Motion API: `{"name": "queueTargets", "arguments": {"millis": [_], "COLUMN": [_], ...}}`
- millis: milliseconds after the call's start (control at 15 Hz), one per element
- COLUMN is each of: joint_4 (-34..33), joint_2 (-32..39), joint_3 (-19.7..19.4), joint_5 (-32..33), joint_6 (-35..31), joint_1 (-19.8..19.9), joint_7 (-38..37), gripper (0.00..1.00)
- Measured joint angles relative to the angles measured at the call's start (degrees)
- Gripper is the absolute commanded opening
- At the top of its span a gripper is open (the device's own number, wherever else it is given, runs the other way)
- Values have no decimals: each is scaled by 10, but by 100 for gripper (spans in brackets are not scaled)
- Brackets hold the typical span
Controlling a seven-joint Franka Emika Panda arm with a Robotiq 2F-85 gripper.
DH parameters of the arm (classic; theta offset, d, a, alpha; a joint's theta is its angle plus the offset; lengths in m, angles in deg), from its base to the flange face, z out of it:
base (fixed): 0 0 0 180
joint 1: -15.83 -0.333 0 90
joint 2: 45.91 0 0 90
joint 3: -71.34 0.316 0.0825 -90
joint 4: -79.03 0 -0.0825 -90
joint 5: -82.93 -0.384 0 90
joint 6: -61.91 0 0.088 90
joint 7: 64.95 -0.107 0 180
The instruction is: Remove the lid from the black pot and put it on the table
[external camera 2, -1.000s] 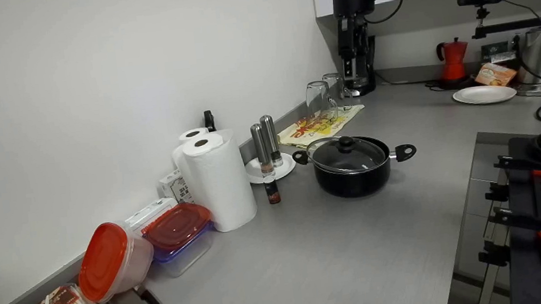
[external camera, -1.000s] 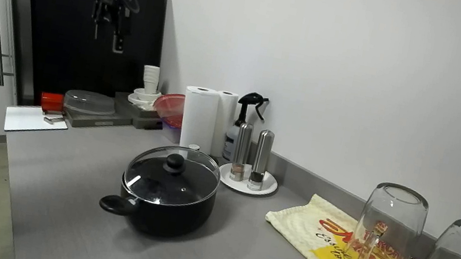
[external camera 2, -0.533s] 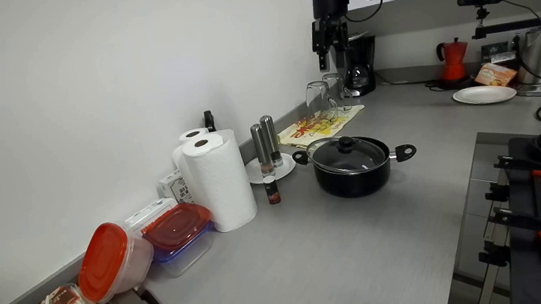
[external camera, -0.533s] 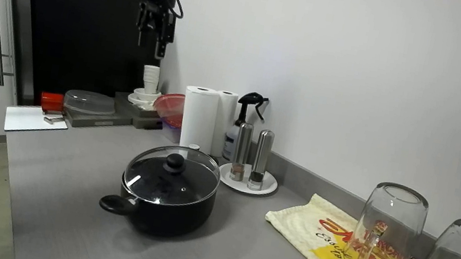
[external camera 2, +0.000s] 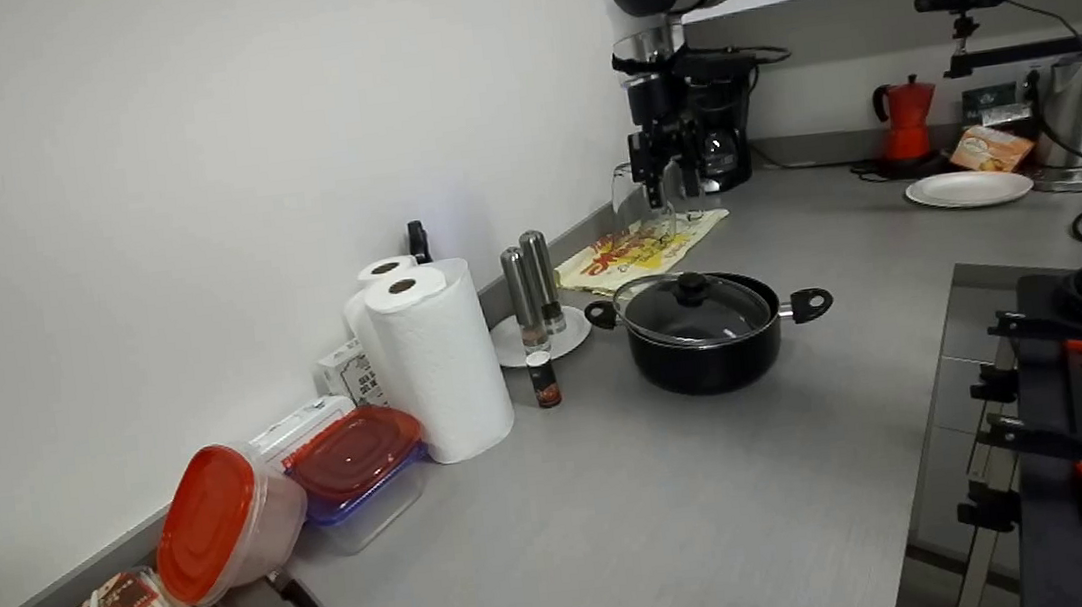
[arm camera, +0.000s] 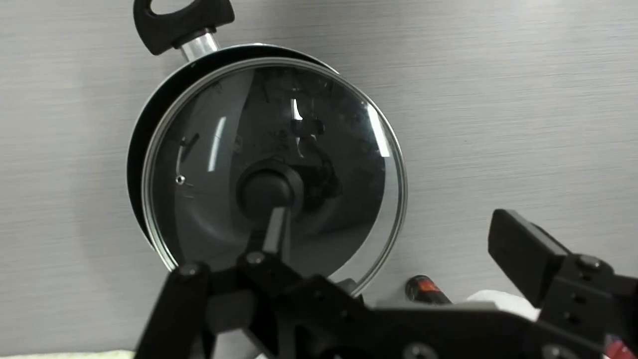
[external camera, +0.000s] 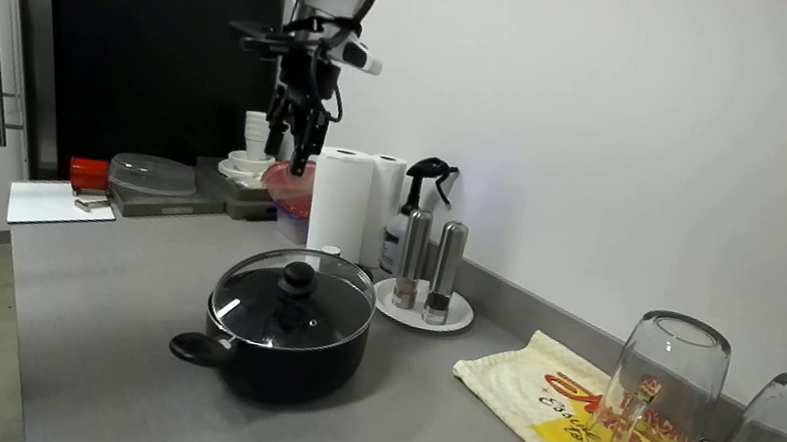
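Note:
The black pot [external camera: 289, 377] stands on the grey table [external camera: 117, 318] in both exterior views [external camera 2: 709, 366]. The round glass lid [external camera: 263, 315] with its black knob [external camera: 298, 277] rests on it off-centre. In the wrist view the lid [arm camera: 324, 124] is shifted, leaving a dark crescent of the pot opening beside the short side handle [arm camera: 172, 25]. My gripper [external camera: 287, 156] is open and empty, well above the lid; it also hangs above the pot in an exterior view [external camera 2: 673, 193]. In the wrist view [arm camera: 391, 217] one finger overlaps the knob, the other is over the table.
Two metal mills [external camera: 446, 271] stand on a white plate [external camera: 462, 314] beside the pot, with a small dark jar [external camera 2: 543, 380] near them. Paper towel rolls [external camera: 338, 203] and a spray bottle [external camera: 395, 238] stand by the wall. Glass mugs [external camera: 664, 382] stand on a yellow-patterned cloth [external camera: 512, 376].
My gripper has moved sideways toward the pot, then come down: right and lower in an exterior view, left and lower in another. It stays open. The pot and lid have not moved.

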Motion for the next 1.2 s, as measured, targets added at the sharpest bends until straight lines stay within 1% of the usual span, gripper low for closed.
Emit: {"name": "queueTargets", "arguments": {"millis": [267, 600, 933, 1200], "joint_4": [-18, -43, -45, -46], "joint_2": [47, 98, 135, 152], "joint_3": [-1, -11, -20, -21], "joint_5": [0, 1, 0, -1], "joint_6": [1, -5, -59, -84], "joint_1": [9, 11, 17, 24], "joint_7": [-15, -56, -99, -119], "gripper": [100, 100, 100, 100]}}
